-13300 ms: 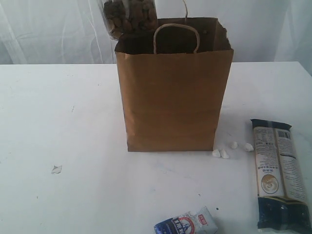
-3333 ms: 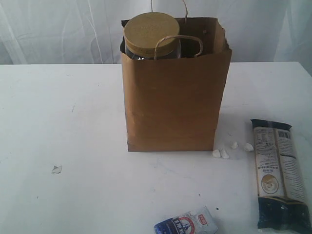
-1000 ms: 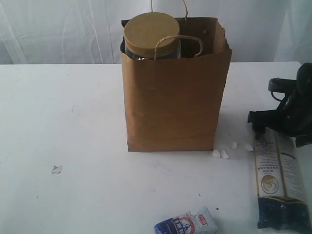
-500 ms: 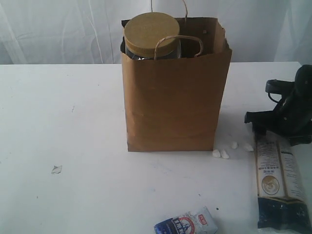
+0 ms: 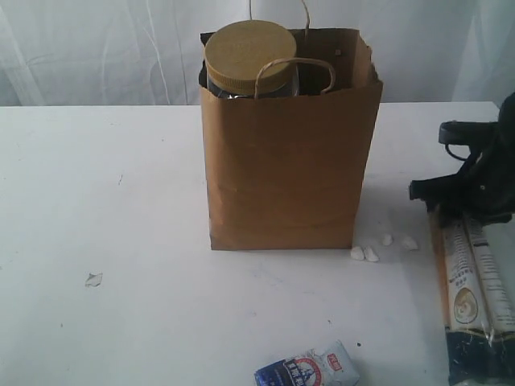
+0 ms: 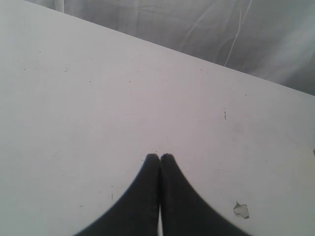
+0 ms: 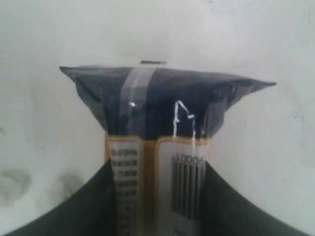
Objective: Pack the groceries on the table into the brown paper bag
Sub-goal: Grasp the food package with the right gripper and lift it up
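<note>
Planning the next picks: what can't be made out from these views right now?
- Exterior view: the front wall of the brown paper bag hides everything inside below the jar's tan lid.
- Exterior view, bottom edge: cuts off the small blue-white packet and one end of the long dark packet.
- Exterior view, right edge: cuts off most of the right hand.
- Right wrist view: the packet's print is blurred.

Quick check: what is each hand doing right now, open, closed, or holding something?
Left hand: closed, empty, over the table.
Right hand: closed on the long dark packet, gripping its sides.
</note>
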